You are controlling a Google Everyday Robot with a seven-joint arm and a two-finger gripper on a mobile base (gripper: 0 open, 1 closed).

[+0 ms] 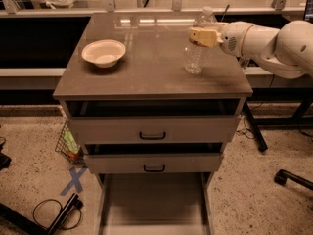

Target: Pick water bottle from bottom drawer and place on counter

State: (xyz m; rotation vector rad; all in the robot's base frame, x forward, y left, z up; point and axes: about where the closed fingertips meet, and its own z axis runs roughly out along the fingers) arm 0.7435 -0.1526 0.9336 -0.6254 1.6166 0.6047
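White arm (281, 43) reaching in from view's right edge, wrist (235, 38) level, tan gripper (201, 36) pointing toward view's left

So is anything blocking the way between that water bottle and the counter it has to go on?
Nothing visible. The water bottle already stands upright on the counter, with the gripper at its middle. The white bowl sits well apart from it.

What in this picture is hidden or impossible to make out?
- Camera view: the gripper covers the middle of the water bottle standing on the counter.
- Front of the bottom drawer: cut off by the picture's lower edge.
- The arm: cut off by the right edge.
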